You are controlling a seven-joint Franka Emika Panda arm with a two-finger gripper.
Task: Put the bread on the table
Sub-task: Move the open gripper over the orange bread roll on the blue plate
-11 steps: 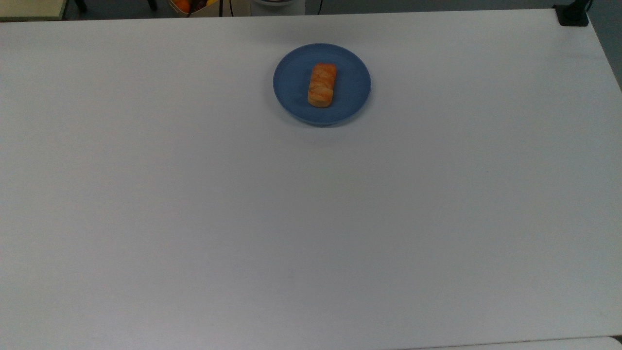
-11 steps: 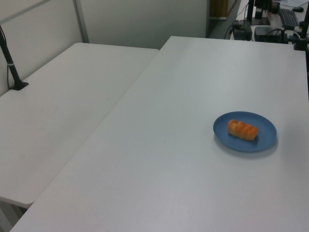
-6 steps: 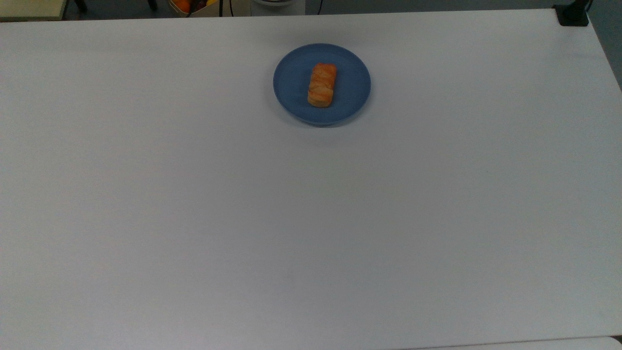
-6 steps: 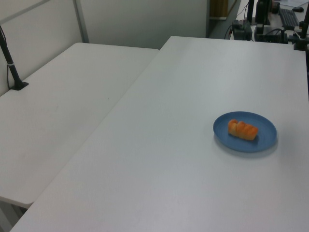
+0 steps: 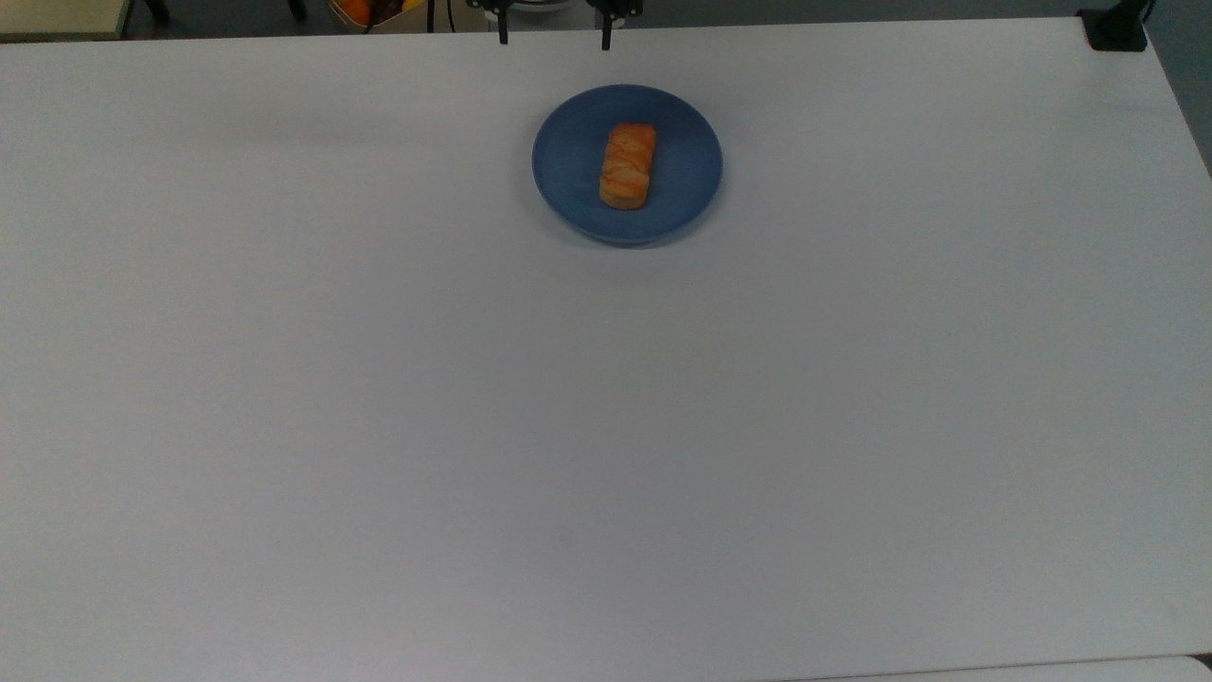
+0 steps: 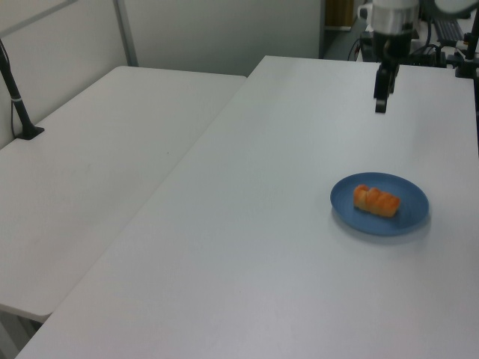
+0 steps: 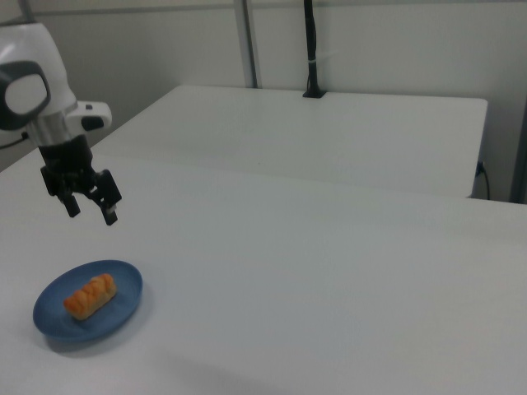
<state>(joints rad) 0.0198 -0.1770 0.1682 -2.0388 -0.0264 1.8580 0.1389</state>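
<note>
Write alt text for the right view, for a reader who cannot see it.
A small orange bread lies on a round blue plate at the right view's lower left, on a white table. A robot arm's open gripper hangs in the air above the plate, holding nothing.

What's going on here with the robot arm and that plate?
The gripper hangs open above the table, off past the plate and holding nothing. The bread lies on the plate, untouched, so moving it onto the table has not begun.
</note>
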